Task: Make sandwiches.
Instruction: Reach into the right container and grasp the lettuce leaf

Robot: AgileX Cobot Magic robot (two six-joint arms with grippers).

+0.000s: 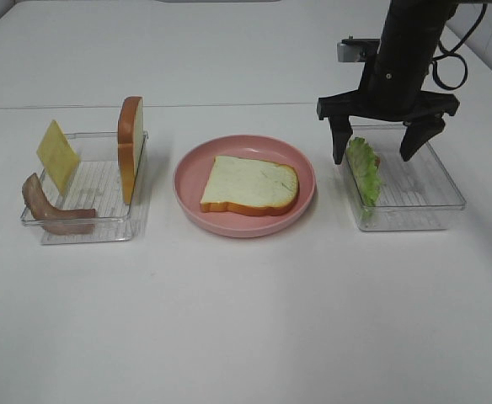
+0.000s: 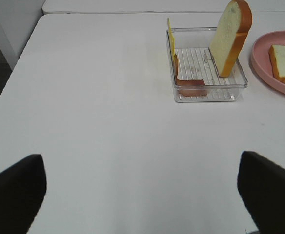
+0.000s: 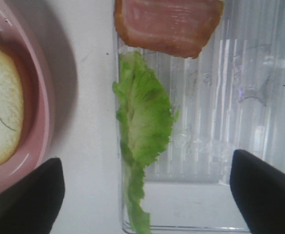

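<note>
One bread slice [image 1: 250,185] lies flat on the pink plate [image 1: 187,181]. A second bread slice [image 1: 131,147] stands on edge in the left tray [image 1: 103,227], with a yellow cheese square [image 1: 57,156] and a bacon strip [image 1: 48,210]. A green lettuce leaf [image 1: 364,168] leans on the left wall of the right tray [image 1: 431,202]. My right gripper [image 1: 375,156] hangs open just above that tray, with the lettuce [image 3: 142,122] between its fingers and another bacon strip [image 3: 167,24] beyond. My left gripper [image 2: 140,157] is open and empty over bare table, well short of the left tray [image 2: 208,92].
The white table [image 1: 246,320] stretches wide in front of the plate and trays. Its left edge [image 2: 15,68] drops off beside my left gripper. The right arm's body and cables [image 1: 406,50] stand over the back of the right tray.
</note>
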